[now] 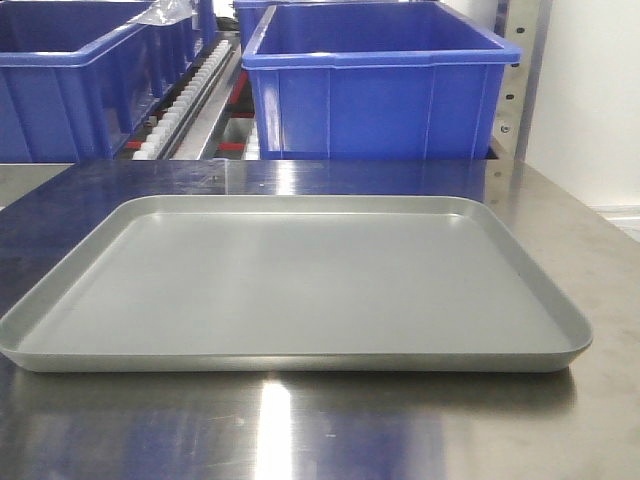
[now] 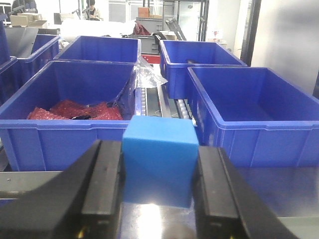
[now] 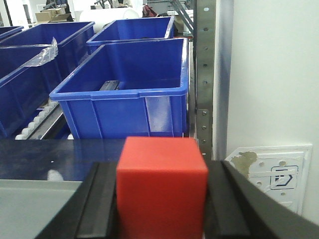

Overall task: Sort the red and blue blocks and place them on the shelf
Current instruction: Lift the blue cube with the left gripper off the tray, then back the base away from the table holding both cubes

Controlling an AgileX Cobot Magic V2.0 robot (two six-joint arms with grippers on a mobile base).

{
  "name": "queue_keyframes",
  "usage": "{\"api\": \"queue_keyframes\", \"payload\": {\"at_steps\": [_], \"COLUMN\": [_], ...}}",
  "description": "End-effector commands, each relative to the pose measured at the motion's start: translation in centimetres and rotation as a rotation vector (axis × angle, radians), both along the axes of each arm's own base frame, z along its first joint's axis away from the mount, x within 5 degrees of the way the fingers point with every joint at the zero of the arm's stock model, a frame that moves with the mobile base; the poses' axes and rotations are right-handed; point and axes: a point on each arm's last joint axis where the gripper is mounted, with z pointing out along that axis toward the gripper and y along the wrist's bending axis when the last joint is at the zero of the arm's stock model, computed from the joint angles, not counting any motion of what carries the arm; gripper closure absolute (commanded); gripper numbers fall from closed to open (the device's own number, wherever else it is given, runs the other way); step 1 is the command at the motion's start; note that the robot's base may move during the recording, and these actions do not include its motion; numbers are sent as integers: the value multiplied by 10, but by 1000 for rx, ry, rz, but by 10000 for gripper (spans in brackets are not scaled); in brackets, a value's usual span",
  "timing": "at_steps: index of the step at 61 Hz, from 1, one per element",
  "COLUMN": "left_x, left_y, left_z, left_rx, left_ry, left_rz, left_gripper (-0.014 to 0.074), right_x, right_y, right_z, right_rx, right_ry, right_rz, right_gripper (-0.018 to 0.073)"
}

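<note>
The jaws of the left gripper (image 2: 158, 199) are clamped on the blue block (image 2: 160, 159), one black finger pressed to each side face. We see the cube low in the middle of the left wrist view, upright and square to the camera. The jaws of the right gripper (image 3: 162, 211) grip the red block (image 3: 162, 181) the same way, at the bottom centre of the right wrist view.

Behind the blue block we find a white roller track (image 2: 149, 102) running up the frame between two bins. The left bin (image 2: 65, 142) holds crinkled red material (image 2: 70, 110), and clear plastic film (image 2: 147, 74) hangs at its far right corner. The right bin (image 2: 259, 142) stands just across the track.

Behind the red block stands another blue bin (image 3: 124, 112), and just right of it a perforated steel upright of the shelf (image 3: 204, 74). A white wall plate (image 3: 269, 174) sits at the lower right.

In the front view a shallow grey tray (image 1: 300, 357) lies on the steel tabletop (image 1: 300, 430), with a large blue bin (image 1: 375, 100) behind it at the top of the frame.
</note>
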Motion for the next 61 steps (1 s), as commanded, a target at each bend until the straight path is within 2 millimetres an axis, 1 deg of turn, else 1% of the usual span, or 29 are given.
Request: {"api": "queue_keyframes", "payload": {"at_steps": [1,61], "left_x": [-3,-3], "left_y": [0,0], "left_z": [18,18], "left_rx": [-13,-13], "left_ry": [-116,-116], "left_rz": [-4,-4], "left_gripper": [475,475], "right_x": [-2,-2], "right_y": [-2,-2], "right_z": [16,16], "right_rx": [-3,-3], "right_ry": [-107,-107], "right_rz": [-19,-19], "right_gripper": [522,522]}}
